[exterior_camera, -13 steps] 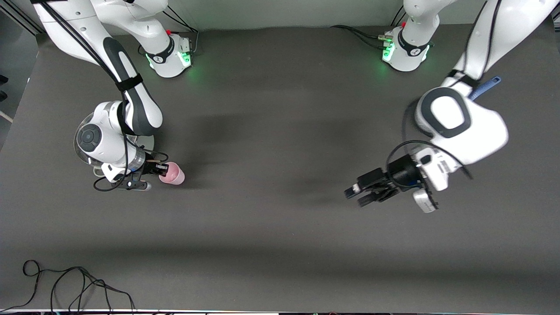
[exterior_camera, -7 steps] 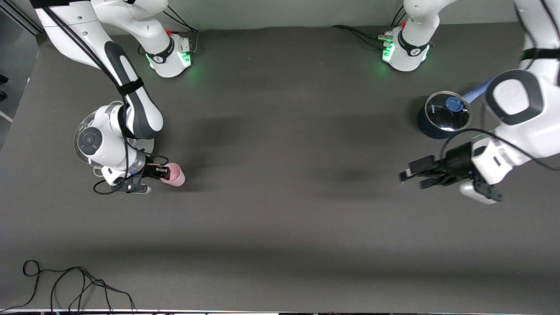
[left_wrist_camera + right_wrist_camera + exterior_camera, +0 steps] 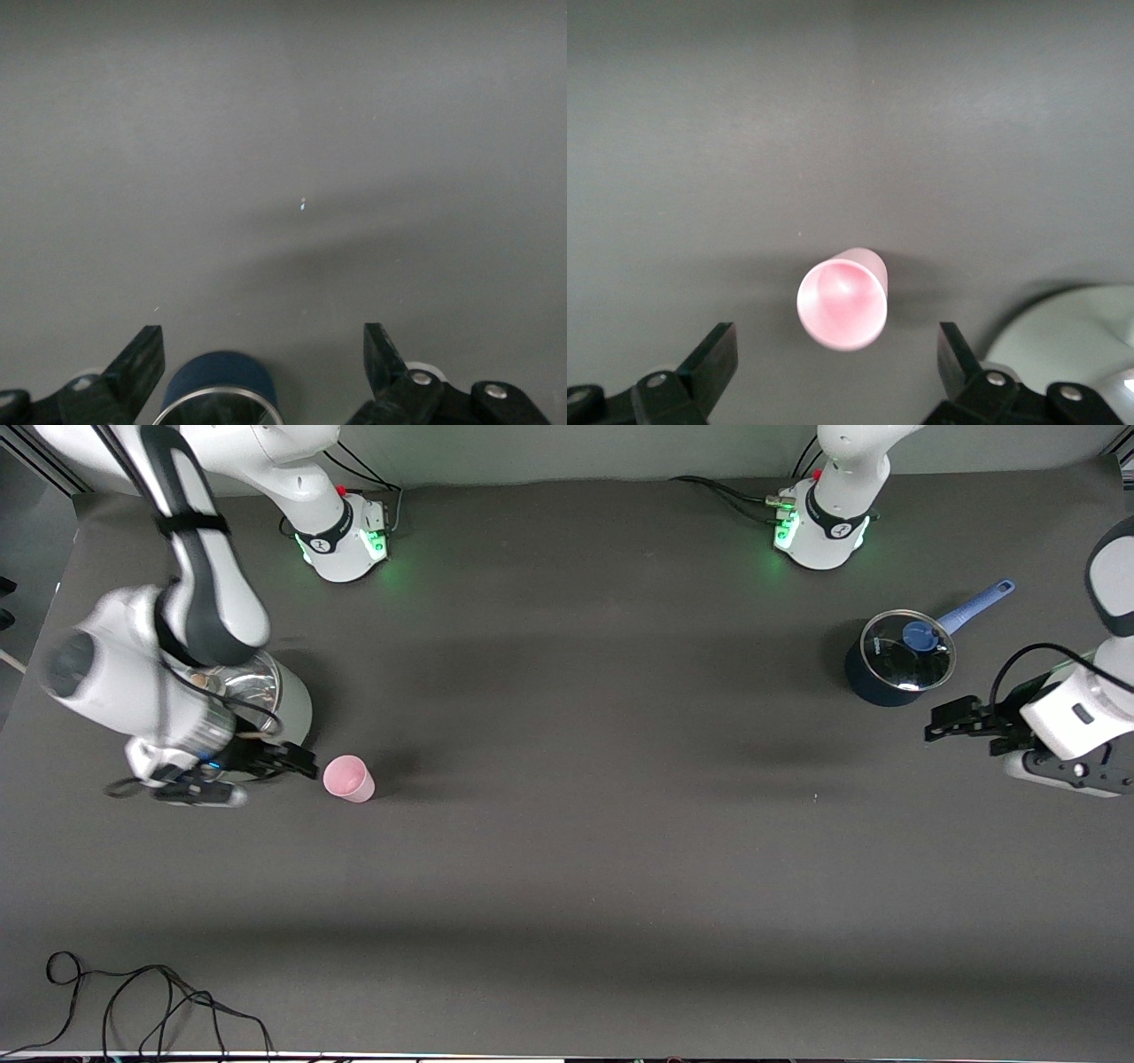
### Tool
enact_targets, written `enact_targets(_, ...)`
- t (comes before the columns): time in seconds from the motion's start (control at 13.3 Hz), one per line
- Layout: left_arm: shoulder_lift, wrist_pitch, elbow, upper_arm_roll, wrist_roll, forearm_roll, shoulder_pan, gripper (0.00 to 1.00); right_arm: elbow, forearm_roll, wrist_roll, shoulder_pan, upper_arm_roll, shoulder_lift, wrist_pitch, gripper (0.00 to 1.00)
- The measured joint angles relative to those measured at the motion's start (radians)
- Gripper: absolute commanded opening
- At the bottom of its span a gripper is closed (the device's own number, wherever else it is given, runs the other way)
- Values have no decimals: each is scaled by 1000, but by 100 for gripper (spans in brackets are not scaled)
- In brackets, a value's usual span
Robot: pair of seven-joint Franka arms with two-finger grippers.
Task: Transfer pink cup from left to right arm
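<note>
a: where was the pink cup (image 3: 348,778)?

b: it stood upright on the dark table (image 3: 567,868), toward the right arm's end, open mouth up, with nothing touching it. just beside it, a little farther from the front camera, sat a white pot (image 3: 270,695), partly covered by the right arm.

a: and the right gripper (image 3: 297,762)?

b: it hung above and beside the cup, apart from it. in the right wrist view its fingers (image 3: 713,359) were spread wide, and the cup (image 3: 842,301) sat free ahead of the gap between them.

a: what about the left gripper (image 3: 943,722)?

b: it was well apart from the cup, at the left arm's end of the table, over bare tabletop just beside a dark blue saucepan (image 3: 897,660) with a glass lid. its fingers (image 3: 142,359) were spread too, and it carried nothing. the saucepan (image 3: 213,394) showed at the edge of that wrist view.

a: so how far along was the task?

b: judging by this layout, the transfer looked done or nearly so. the cup rested at the right arm's end and neither gripper carried it. if anything was left, it seemed only for both arms to clear away. whether the right arm should still grasp the cup could not be told from this moment alone.
</note>
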Motion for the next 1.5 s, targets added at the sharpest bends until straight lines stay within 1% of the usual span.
enact_targets(0.15, -6, -65, 46, -2, -79, 48, -1, 100, 88, -80, 0, -3, -24, -64, -171, 100)
enact_targets(0.22, -8, -94, 67, -5, -126, 56, -2, 100, 143, -102, 8, -4, -28, -84, -272, 100)
enact_targets(0.37, -17, -135, 96, -14, -204, 62, -6, 100, 262, -138, 37, -2, -28, -106, -461, 100)
enact_targets(0.45, -24, -140, 100, -26, -237, 62, -8, 100, 316, -163, 46, -2, -28, -109, -531, 100)
enact_targets(0.6, -37, -143, 111, -52, -295, 62, -13, 100, 376, -180, 55, -3, -28, -109, -592, 100)
enact_targets(0.9, -43, -174, 138, -55, -318, 62, -14, 100, 388, -184, 60, -5, -41, -107, -643, 100)
enact_targets(0.97, -43, -178, 140, -42, -318, 62, -27, 100, 393, -184, 60, -5, -51, -107, -668, 100)
enact_targets(1.05, -43, -181, 140, 10, -318, 62, -79, 100, 396, -184, 60, -5, -64, -107, -684, 100)
enact_targets(1.27, -44, -180, 144, 308, -318, 61, -379, 100, 394, -184, 60, -3, -77, -107, -698, 100)
enact_targets(1.35, -44, -180, 146, 377, -318, 61, -456, 100, 394, -184, 60, 3, -74, -106, -700, 100)
enact_targets(1.5, -46, -177, 147, 473, -304, 57, -567, 100, 394, -184, 61, 23, -67, -105, -704, 100)
